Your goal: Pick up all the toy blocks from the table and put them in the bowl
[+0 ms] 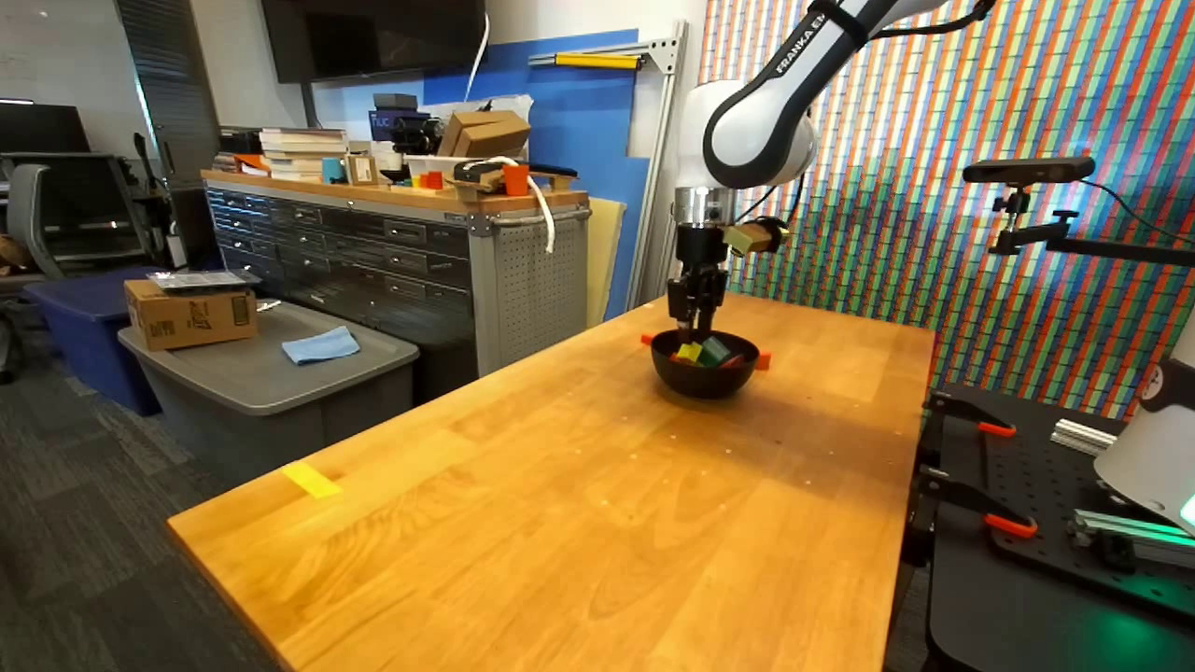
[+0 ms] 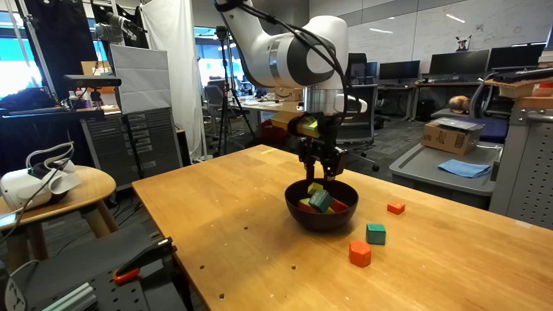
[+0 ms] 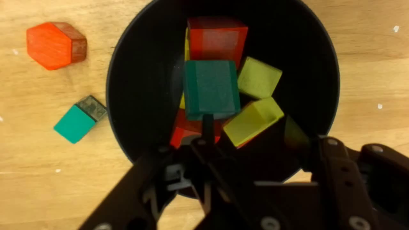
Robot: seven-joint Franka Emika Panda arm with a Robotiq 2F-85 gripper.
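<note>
The black bowl (image 2: pixel 298 216) stands on the wooden table (image 1: pixel 560 523). In the wrist view it holds a green block (image 3: pixel 212 89), a red block (image 3: pixel 220 41) and yellow blocks (image 3: pixel 260 77), with more red under the green one. My gripper (image 2: pixel 319 175) points down into the bowl, its fingers parted. A yellow block (image 3: pixel 250 123) shows between the fingers in the wrist view, apart from the right one; the left fingertip overlaps the green block. Outside the bowl lie an orange-red hexagonal block (image 2: pixel 360 253), a green cube (image 2: pixel 376 234) and a small orange-red block (image 2: pixel 396 207).
A flat yellow strip (image 1: pixel 312 480) lies near the table's edge. Beside the table are a grey bin with a blue cloth (image 1: pixel 320 345) and a drawer cabinet (image 1: pixel 373 252). Orange-tipped clamps (image 1: pixel 1010 525) sit along the opposite edge. A round stool (image 2: pixel 93 185) carries a headset.
</note>
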